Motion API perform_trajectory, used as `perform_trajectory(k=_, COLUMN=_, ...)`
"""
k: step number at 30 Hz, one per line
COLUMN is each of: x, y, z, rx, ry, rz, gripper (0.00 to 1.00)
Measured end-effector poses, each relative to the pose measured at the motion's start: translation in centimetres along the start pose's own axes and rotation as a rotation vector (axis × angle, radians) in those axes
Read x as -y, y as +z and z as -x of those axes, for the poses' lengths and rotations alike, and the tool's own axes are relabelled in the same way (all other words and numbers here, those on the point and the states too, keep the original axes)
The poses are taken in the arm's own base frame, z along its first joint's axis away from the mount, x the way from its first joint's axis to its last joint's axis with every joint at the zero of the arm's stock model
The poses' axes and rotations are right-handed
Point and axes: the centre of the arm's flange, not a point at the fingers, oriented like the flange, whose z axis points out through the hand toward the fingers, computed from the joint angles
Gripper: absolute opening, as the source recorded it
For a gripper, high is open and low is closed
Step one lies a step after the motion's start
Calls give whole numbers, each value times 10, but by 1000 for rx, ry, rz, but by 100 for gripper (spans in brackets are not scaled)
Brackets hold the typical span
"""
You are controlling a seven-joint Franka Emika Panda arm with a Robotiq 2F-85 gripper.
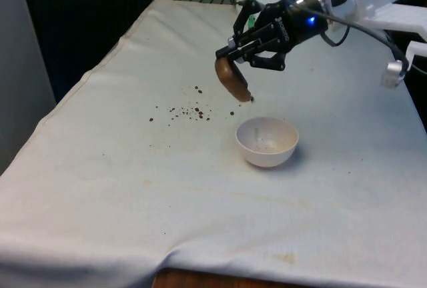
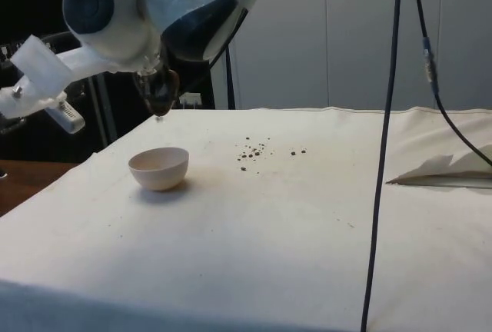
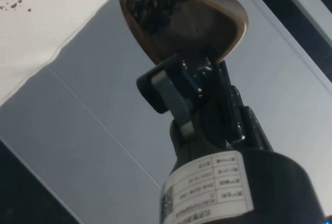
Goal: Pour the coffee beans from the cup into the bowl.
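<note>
Currently: my gripper [image 1: 235, 53] clamped on brown cup [image 1: 231, 78], tilted, held just above far rim of white bowl [image 1: 267, 141]. Coffee beans [image 3: 150, 3] w/in cup; spilled beans [image 1: 190, 110] on cloth [image 1: 133, 188] near bowl.

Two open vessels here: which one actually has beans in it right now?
The brown cup, tipped in the gripper above the table, has dark beans inside. The white bowl on the cloth looks empty; loose beans lie scattered beside it.
</note>
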Motion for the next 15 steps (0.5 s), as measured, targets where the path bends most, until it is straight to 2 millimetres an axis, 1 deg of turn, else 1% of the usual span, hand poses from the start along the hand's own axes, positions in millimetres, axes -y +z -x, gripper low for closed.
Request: perform_trajectory(k=15, x=17, y=-18, z=-1, rx=-7, ry=7, rz=95, gripper=0)
